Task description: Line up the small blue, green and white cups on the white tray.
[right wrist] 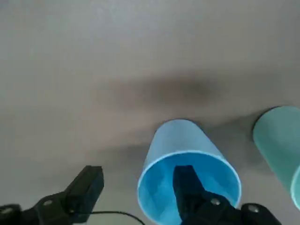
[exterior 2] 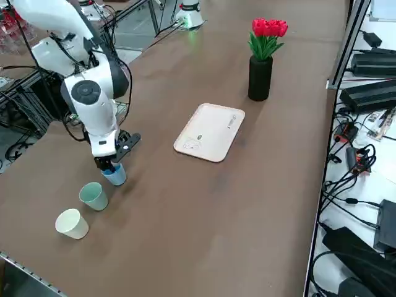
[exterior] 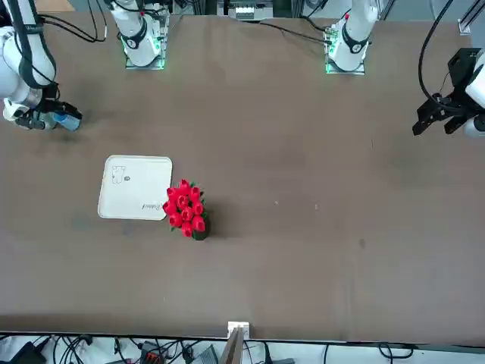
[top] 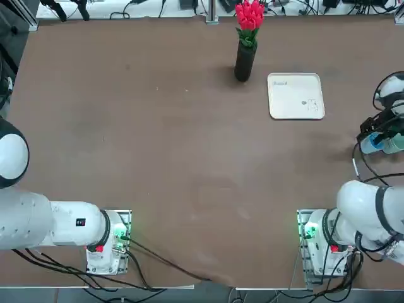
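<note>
The right gripper [right wrist: 139, 172] stands released, one jaw at the blue cup [right wrist: 180, 140]'s mouth, the green cup [right wrist: 280, 140] beyond that jaw

Even, fairly bright light across brown worktop [top: 189, 158], apparently from above. Soft, faint shadows beside dark vase [top: 245, 62] in top and front views; diffuse shade near cups [exterior 2: 93, 195] in right side view. Pale, blurry sheen on worktop in top view. White tray [exterior 2: 210, 132] bright, without harsh glare. Right wrist view greyer, softer: worktop surface smooth and blurred, broad dark smudge of shadow beyond blue cup [right wrist: 187, 173], cup rims clearer.
</note>
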You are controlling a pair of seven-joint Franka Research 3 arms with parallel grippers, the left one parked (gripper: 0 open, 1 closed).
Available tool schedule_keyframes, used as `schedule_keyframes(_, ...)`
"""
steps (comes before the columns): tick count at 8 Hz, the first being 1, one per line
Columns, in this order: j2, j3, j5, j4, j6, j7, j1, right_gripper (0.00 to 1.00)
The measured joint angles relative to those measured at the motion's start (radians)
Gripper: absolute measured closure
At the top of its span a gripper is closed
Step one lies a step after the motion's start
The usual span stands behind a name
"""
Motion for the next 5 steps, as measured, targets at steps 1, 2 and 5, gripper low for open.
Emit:
schedule_keyframes(1,0.007,0.0,0.0,-0.003,0.011,0.0,-0.003,0.34)
schedule_keyframes(2,0.007,0.001,0.0,-0.003,0.014,0.0,-0.004,0.53)
schedule_keyframes(5,-0.008,0.008,-0.009,0.003,0.018,0.002,-0.004,0.95)
